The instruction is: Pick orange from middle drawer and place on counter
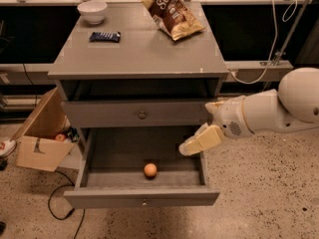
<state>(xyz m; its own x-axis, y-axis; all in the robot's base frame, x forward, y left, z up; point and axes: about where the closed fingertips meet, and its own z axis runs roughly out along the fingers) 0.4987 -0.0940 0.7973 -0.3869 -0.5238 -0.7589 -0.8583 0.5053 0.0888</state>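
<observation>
The small orange lies inside the open middle drawer, near the front and centre of its grey floor. The gripper hangs on the white arm that reaches in from the right. It hovers over the drawer's right side, above and to the right of the orange and apart from it. The counter is the flat grey top of the cabinet, above the drawers.
On the counter stand a white bowl at the back left, a dark snack bar and a chip bag at the back right. A closed knobbed drawer front sits above. A cardboard box with clutter stands on the floor to the left.
</observation>
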